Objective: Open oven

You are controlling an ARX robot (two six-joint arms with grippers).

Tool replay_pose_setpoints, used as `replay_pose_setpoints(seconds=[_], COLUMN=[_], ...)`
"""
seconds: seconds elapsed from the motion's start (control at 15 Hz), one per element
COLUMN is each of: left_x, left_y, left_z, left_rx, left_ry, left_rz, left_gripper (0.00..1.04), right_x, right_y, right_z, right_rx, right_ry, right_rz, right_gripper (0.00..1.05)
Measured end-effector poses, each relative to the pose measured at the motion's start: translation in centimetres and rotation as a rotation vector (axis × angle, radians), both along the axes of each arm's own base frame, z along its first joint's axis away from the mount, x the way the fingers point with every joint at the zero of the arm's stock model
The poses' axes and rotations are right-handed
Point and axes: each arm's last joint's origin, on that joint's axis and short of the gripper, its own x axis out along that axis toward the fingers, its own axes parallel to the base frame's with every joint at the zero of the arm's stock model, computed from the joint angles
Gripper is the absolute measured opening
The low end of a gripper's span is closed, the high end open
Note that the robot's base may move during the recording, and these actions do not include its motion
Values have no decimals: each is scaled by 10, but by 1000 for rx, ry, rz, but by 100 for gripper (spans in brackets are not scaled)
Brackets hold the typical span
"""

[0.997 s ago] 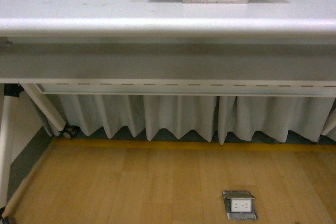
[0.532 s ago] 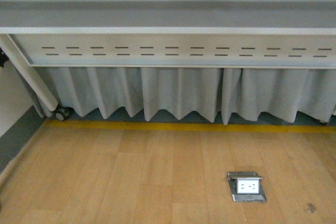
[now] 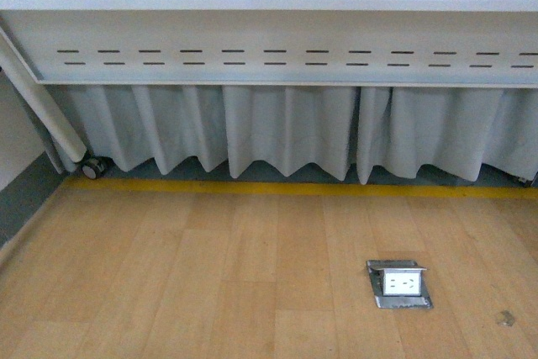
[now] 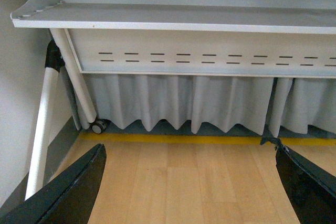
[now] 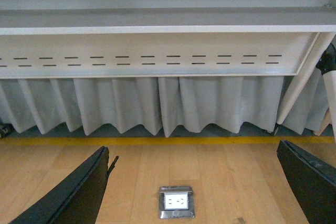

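Since the earlier front views the camera has tipped downward: the oven's base, seen at the top edge a second ago, has slid out of sight, the table front has risen toward the top of the picture, and more floor shows. The oven appears in none of the current pictures, so its place cannot be told. From left to right in the front view: a slanted white table leg [image 3: 44,109] ending in a small caster [image 3: 93,167], then the table's pale slotted panel [image 3: 286,58] running the full width, with a pleated grey curtain [image 3: 286,136] hanging behind it down to a yellow floor stripe [image 3: 286,188], and a metal floor outlet [image 3: 400,283] set in the wooden floor [image 3: 210,275] toward the right. The left gripper [image 4: 189,187] shows both dark fingers [image 4: 68,192] spread wide with nothing between them; the right gripper [image 5: 194,187] is likewise spread and empty, above the floor outlet.
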Motion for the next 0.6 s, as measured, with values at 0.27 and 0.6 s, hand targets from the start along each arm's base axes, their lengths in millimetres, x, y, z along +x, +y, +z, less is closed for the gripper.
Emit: replay_pose_setpoints(seconds=[0.27, 0.6], left_x=[0, 0], left_y=[0, 0], left_z=[0, 0], left_rx=[0, 0], left_ry=[-1, 0], left_rz=[0, 0], left_gripper=[98, 98], right_x=[0, 0], right_y=[0, 0], right_z=[0, 0], right_rx=[0, 0], right_ry=[0, 0], right_rz=[0, 0], right_gripper=[98, 98])
